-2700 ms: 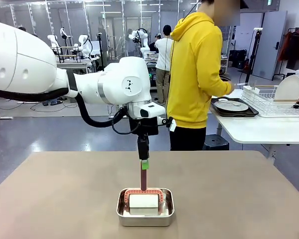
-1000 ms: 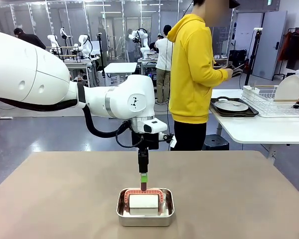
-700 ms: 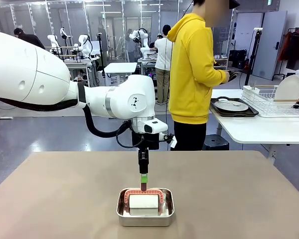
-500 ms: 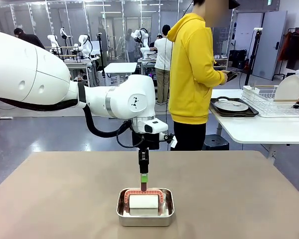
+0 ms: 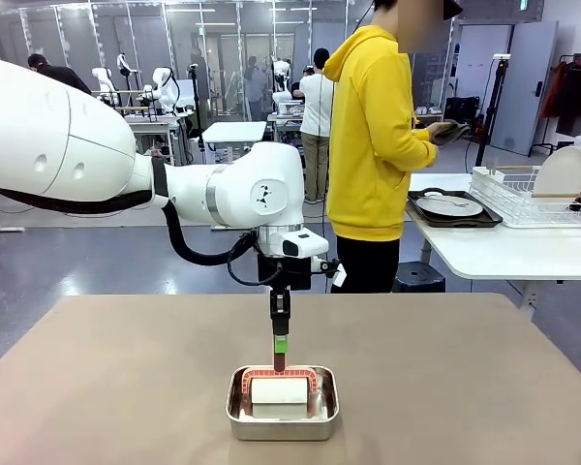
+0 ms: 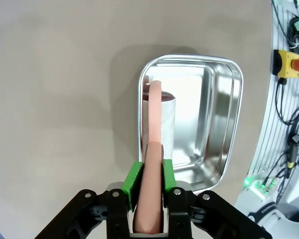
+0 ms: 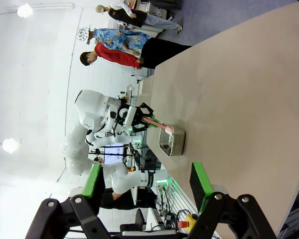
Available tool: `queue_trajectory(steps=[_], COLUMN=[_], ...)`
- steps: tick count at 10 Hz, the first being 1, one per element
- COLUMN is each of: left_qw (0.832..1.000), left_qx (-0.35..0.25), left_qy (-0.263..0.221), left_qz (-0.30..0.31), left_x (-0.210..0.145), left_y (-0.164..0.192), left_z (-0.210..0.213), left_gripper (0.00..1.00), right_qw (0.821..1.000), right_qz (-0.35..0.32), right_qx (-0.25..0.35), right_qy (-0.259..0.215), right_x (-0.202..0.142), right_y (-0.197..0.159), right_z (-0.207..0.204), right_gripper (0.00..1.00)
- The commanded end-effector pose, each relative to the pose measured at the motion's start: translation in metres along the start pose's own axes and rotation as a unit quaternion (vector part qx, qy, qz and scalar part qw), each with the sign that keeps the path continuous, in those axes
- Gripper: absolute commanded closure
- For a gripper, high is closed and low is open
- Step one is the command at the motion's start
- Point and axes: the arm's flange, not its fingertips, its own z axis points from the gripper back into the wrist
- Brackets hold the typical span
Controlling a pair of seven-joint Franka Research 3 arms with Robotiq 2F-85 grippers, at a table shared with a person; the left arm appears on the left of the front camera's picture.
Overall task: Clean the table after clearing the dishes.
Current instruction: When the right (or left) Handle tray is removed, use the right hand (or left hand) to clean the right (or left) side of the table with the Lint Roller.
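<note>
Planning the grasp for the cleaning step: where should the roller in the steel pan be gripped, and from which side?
Grip the pink handle, which stands upright above the white roll resting in the steel pan. Come straight down from above, closing on the stem's sides: the pan's walls likely block a sideways approach. The left gripper is shut on it this way.

plain matte tan-brown bench (image 5: 116, 387), no pattern. shiny silver pan (image 5: 282, 418). salmon-pink roller handle (image 6: 154, 149), white roll (image 5: 279, 391). left end effector (image 5: 281, 344) black with green pads (image 6: 134, 181), white arm (image 5: 68, 136). right end effector (image 7: 147, 181) black, green pads too. person's hoodie (image 5: 373, 136) yellow, trousers (image 5: 363, 266) black. side bench (image 5: 504, 254) white, tray (image 5: 455, 218) dark brown, plate (image 5: 449, 205) white.
</note>
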Motion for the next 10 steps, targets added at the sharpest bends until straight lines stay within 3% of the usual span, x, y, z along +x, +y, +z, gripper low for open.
queue_trajectory(steps=[1, 5, 7, 8, 10], left_qw=[0.999, 0.992, 0.972, 0.954, 0.862], left_qx=[0.002, 0.007, 0.033, 0.041, 0.078], left_qy=[-0.002, -0.011, -0.067, -0.101, -0.147], left_qz=[0.032, 0.124, 0.221, 0.278, 0.478], left_x=[-0.004, -0.017, -0.036, -0.048, -0.075], left_y=[-0.009, -0.042, -0.028, -0.017, -0.001], left_z=[0.029, 0.11, 0.132, 0.137, 0.139], left_gripper=[1.0, 1.0, 1.0, 1.0, 1.0], right_qw=[1.0, 1.0, 1.0, 1.0, 1.0], right_qz=[0.0, 0.0, 0.0, 0.0, 0.0], right_qx=[0.006, 0.006, 0.006, 0.006, 0.006], right_qy=[-0.004, -0.004, -0.004, -0.004, -0.004], right_x=[-0.006, -0.006, -0.006, -0.006, -0.006], right_y=[0.004, 0.004, 0.004, 0.004, 0.004], right_z=[-0.004, -0.004, -0.004, -0.004, -0.004], right_gripper=[0.13, 0.13, 0.13, 0.13, 0.13])
